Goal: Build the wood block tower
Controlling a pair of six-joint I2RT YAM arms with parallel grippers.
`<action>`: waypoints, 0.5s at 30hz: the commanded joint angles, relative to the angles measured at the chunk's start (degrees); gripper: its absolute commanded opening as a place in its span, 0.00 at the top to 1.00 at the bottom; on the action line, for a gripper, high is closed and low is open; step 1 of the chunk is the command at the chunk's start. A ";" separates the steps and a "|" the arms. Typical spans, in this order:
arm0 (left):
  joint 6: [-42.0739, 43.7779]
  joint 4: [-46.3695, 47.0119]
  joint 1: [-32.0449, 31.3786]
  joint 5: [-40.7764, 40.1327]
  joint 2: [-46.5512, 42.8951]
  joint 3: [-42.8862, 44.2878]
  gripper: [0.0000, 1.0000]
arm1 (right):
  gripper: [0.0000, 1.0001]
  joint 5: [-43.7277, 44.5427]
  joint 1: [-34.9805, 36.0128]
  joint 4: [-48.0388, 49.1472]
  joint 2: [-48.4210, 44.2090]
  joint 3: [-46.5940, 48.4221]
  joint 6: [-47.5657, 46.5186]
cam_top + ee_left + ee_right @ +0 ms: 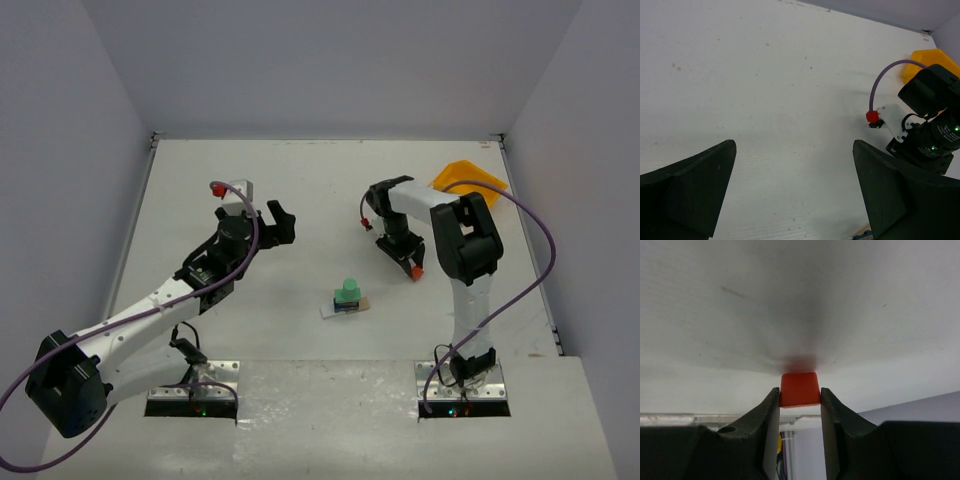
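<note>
— Where does the wood block tower (347, 298) stand?

— Low in the centre of the overhead view, on the white table (300, 180), just above the gap between the two arm bases. A pale plank (328, 312) lies at the bottom, a blue piece (345, 305) sits on it, and a green piece (348, 290) tops it off.

— And the red block (417, 272)?

— It is up and to the right of the tower, apart from it. The right gripper (413, 268) pinches it. In the right wrist view the red block (799, 389) is squeezed between the two black fingertips of that gripper (799, 399), close over the table. Whether it touches the surface I cannot tell.

— What about the other claw?

— The left gripper (284, 226) is left of centre, well away from the tower, with its fingers spread and nothing between them. The left wrist view agrees, with that gripper (795, 195) showing a dark finger in each lower corner and bare table between.

— Anything farther out?

— A yellow bin (470, 180) is at the upper right, behind the right arm. It also shows at the right edge of the left wrist view (920, 62).
</note>
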 commanded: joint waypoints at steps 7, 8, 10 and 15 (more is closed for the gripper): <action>1.09 2.09 0.18 -0.39 0.48 0.73 0.00 | 0.69 1.16 -0.22 18.49 -3.18 -2.37 9.77; 1.09 2.09 0.18 -0.39 0.41 0.61 0.00 | 0.69 1.18 -0.22 19.55 -3.52 -2.75 10.15; 1.09 2.09 0.15 -0.39 0.38 0.58 0.00 | 0.63 1.12 -0.28 21.10 -4.10 -4.02 11.38; 1.00 2.09 0.17 -0.83 0.21 0.46 0.00 | 0.48 0.75 -0.22 26.60 -7.84 -8.79 13.78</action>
